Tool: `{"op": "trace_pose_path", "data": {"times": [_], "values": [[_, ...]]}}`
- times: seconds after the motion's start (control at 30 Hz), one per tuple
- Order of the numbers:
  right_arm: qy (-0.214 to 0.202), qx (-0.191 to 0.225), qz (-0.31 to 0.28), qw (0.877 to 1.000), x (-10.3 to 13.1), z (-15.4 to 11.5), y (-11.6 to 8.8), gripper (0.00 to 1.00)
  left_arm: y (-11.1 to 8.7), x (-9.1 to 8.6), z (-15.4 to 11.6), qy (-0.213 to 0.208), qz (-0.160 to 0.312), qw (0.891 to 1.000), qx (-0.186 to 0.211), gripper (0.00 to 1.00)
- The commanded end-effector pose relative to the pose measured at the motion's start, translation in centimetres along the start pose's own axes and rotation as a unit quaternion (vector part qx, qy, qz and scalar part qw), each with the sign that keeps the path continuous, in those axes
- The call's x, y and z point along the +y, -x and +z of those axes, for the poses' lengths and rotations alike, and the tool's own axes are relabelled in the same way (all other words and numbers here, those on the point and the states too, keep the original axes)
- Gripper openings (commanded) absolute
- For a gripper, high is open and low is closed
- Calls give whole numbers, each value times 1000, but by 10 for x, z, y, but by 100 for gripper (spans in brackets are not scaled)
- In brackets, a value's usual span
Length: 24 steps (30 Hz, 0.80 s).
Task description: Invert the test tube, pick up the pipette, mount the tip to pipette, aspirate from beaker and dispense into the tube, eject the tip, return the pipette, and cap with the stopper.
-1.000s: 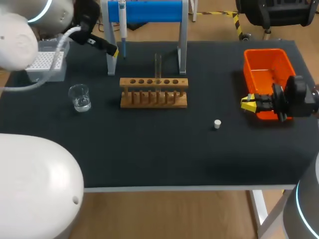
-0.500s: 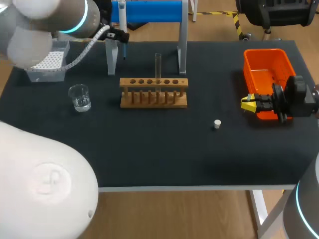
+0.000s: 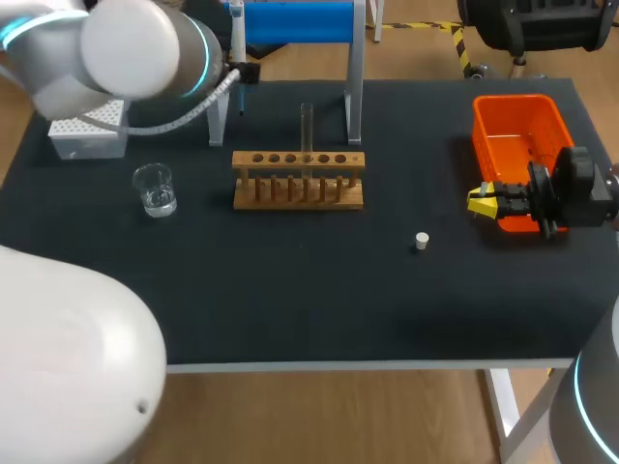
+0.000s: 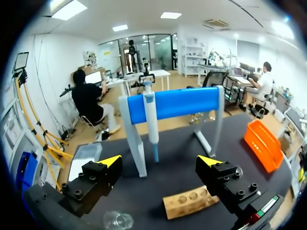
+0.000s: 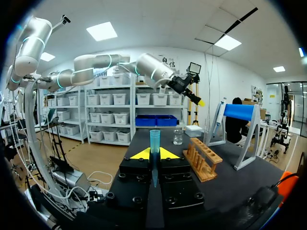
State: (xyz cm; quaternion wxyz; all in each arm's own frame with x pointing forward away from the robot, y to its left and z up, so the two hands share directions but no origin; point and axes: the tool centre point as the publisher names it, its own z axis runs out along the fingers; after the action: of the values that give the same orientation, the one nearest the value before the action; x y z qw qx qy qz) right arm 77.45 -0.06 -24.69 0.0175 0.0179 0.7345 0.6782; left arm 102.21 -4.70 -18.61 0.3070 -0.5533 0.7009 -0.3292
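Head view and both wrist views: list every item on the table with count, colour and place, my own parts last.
flat table: one, black, under everything.
bar-topped pipette stand: one, blue bar, far middle.
slim pipette: one, white and blue, hanging on the stand.
wooden tube rack: one, brown, in front of the stand.
glass test tube: one, clear, upright in the rack.
glass beaker: one, clear, left of the rack.
plastic tip box: one, white, far left.
plastic bin: one, orange, right side.
small stopper: one, white, between rack and bin.
plastic pipette tip: one, pale blue, in the right claw.
left claw: black, yellow tips, open, facing the pipette.
right claw: black, yellow tips, shut, by the bin.
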Motion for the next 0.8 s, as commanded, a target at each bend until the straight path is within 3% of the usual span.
{"op": "trace_pose_path", "data": {"times": [0.03,0.8], "values": [[0,0,0,1000,0,0,-1,0,-6,-4,20,-18,-4,1000,-4,100],[0,0,0,1000,0,0,-1,0,-6,-33,64,-64,-7,998,-10,100]]}}
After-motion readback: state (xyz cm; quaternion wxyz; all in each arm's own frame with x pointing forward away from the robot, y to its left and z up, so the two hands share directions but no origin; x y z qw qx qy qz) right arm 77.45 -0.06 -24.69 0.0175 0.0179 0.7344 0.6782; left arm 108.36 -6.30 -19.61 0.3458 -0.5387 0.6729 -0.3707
